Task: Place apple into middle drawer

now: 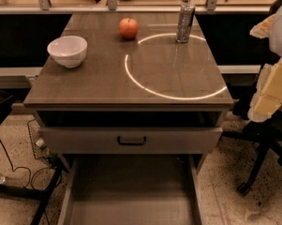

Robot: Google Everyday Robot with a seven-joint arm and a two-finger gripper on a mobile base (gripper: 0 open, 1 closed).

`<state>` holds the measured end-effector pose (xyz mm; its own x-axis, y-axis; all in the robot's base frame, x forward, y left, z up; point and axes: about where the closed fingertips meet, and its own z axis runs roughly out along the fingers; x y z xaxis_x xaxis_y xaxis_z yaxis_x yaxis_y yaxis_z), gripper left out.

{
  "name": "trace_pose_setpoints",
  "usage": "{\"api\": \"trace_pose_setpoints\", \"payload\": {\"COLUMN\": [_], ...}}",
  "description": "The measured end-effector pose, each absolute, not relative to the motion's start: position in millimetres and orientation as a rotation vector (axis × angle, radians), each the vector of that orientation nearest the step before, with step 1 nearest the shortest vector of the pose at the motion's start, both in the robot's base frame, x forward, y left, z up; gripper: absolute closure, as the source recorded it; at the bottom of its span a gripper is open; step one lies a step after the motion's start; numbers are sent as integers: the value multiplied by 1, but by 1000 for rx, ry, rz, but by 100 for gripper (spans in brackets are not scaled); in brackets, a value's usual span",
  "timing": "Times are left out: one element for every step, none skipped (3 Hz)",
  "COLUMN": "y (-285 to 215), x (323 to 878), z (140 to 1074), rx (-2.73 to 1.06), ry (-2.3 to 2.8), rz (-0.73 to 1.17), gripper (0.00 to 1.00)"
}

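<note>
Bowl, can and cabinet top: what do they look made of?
Bowl: glossy white, probably ceramic or hard plastic. Can: metal, judging by its silvery sheen. Cabinet top: polished grey-brown, laminate or stone; it mirrors a ring of light. Gripper hangs at the right edge, beside the cabinet.

Countertop (103, 86) bears apple (128, 28), bowl (67, 51), can (185, 23); gripper (270, 90) hovers beside its right edge.

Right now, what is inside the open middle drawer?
Only the bare floor of the middle drawer shows; its rear is covered by the handled drawer front. The apple sits on the countertop; the gripper hangs at the right edge.
</note>
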<state>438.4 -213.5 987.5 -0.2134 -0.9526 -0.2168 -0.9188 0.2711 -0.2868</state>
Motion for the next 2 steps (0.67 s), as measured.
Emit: {"api": "trace_pose_setpoints", "payload": {"y": [-214,-213], "x": [438,458], "z": [988,999], "rx": [-1704,-1613], "ry": [2201,2150], "rz": [-136,-175], "gripper": [0,0]}}
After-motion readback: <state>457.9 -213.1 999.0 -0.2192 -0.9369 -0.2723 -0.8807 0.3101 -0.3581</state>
